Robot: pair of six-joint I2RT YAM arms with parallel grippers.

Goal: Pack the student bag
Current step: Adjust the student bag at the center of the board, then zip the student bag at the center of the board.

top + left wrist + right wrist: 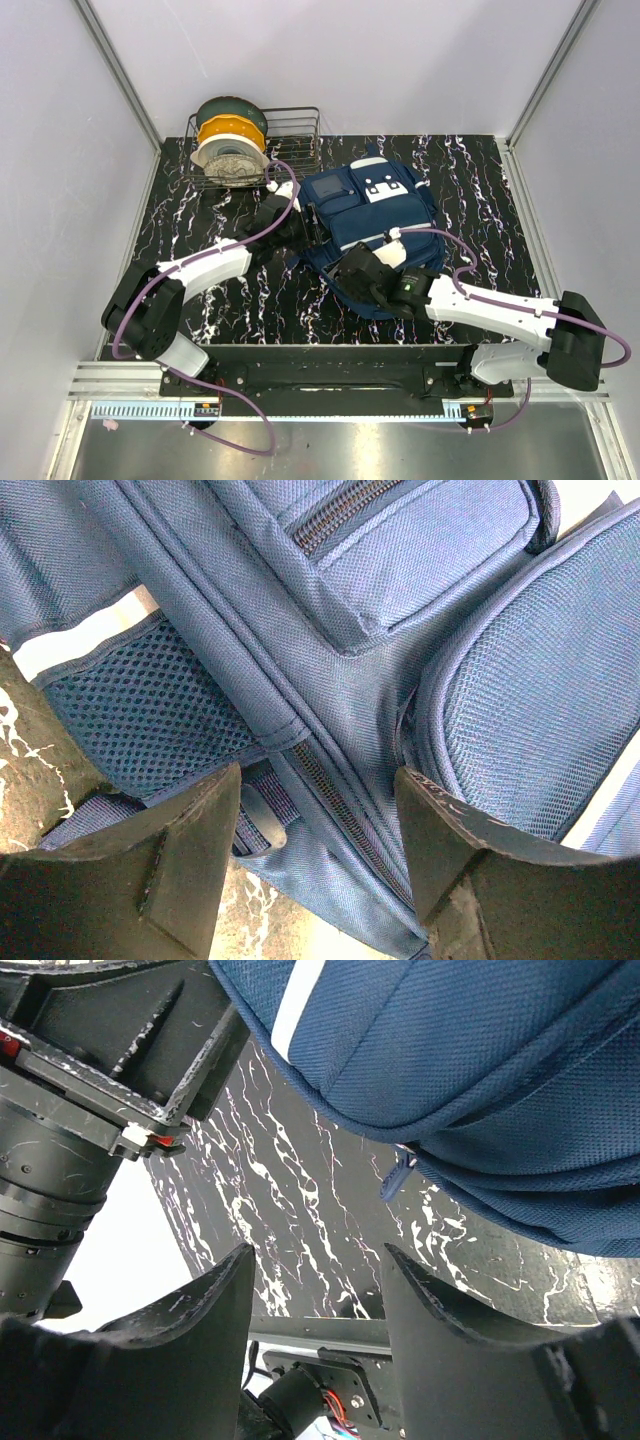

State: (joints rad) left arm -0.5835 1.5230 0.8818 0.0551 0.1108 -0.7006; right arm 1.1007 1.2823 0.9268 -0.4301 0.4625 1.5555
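The student bag (375,215), navy blue with white front patches, lies flat in the middle of the black marbled table (200,200). My left gripper (296,222) is at the bag's left edge. In the left wrist view its jaws (318,775) are open, straddling a seam with a closed zipper (340,805) beside a mesh side pocket (150,715). My right gripper (352,268) is at the bag's near edge. It is open (315,1255) with only table between its fingers. The bag (480,1050) bulges just beyond the fingertips, and a small blue zipper pull (400,1172) hangs down from it.
A wire basket (300,130) at the back left holds plates and bowls (230,140). The left arm's dark wrist housing (90,1090) fills the upper left of the right wrist view. Grey walls close in the table on three sides.
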